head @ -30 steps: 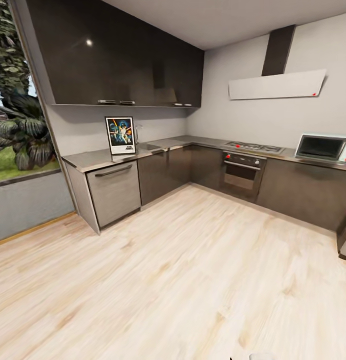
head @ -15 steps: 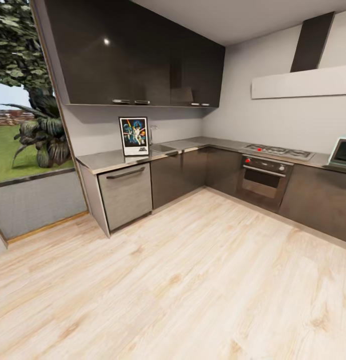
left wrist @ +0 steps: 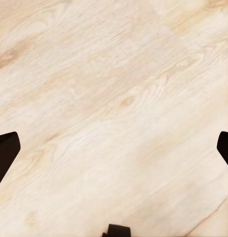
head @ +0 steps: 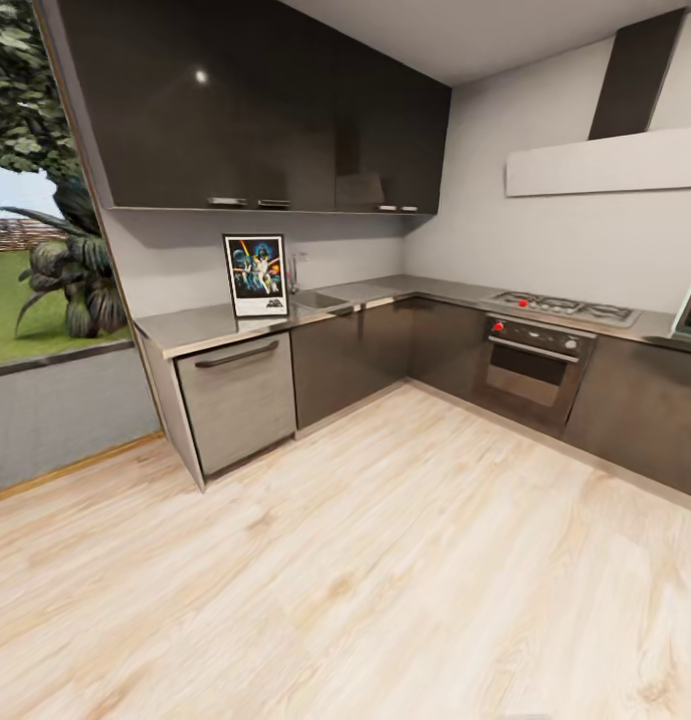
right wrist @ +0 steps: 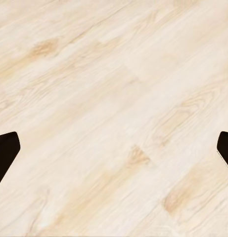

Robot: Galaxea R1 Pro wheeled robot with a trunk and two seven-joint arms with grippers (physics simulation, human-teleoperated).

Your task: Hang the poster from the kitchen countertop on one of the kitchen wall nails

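The poster point(head: 255, 275) stands upright near the front edge of the kitchen countertop point(head: 200, 326), clear of the pale wall, left of the built-in sink point(head: 320, 298). It has a black frame, a white border and colourful figures on dark blue. Any wall nails are too small to make out on the grey wall. In the left wrist view my left gripper point(left wrist: 114, 150) hangs open over bare wooden floor, its dark fingertips point(left wrist: 5, 154) far apart. My right gripper point(right wrist: 114, 153) is likewise open over the floor, nothing between its fingertips point(right wrist: 5, 150).
A wide light-wood floor point(head: 385, 560) lies between me and the L-shaped counter. Below the poster is a grey dishwasher point(head: 235, 398). An oven point(head: 530, 368) and hob point(head: 565, 305) sit to the right, under a hood point(head: 605, 165). Dark upper cabinets point(head: 265, 110) hang overhead. A large window point(head: 35, 270) is at the left.
The whole picture has shifted, so the camera has moved: the microwave has slid almost off the right edge and the counter looks slightly nearer. The poster itself has not moved.
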